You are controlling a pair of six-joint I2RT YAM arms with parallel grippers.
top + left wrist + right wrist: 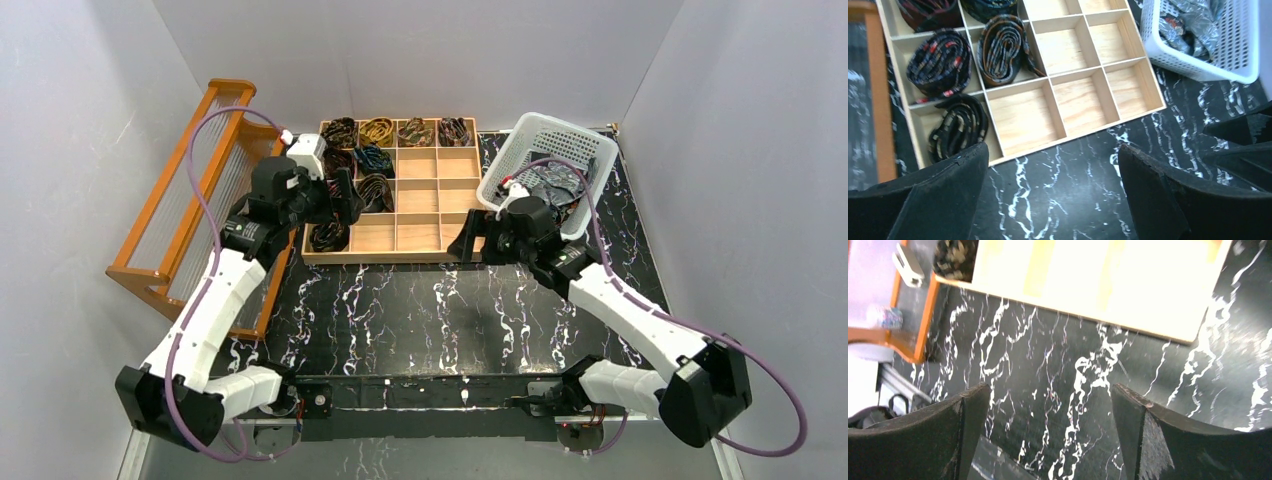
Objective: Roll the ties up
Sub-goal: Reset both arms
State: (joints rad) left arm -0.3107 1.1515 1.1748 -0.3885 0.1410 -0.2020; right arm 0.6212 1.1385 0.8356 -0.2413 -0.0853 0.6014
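Observation:
Several coiled ties (375, 158) fill the back and left cells of a wooden compartment tray (400, 257). In the left wrist view five coils show, among them a dark red-flecked one (940, 62), a brown-gold one (1003, 47) and a black-gold one (958, 127). Loose grey-silver ties (555, 180) lie in a white basket (530, 125), which also shows in the left wrist view (1198, 60). My left gripper (350, 203) hovers at the tray's left front, open and empty (1052, 150). My right gripper (462, 243) is by the tray's front right corner, open and empty (1048, 390).
An orange wooden rack (190, 200) stands along the left, close to my left arm. The black marble table top (440, 310) stretches in front of the tray. Grey walls enclose the back and sides. The tray's front right cells (1083, 100) hold nothing.

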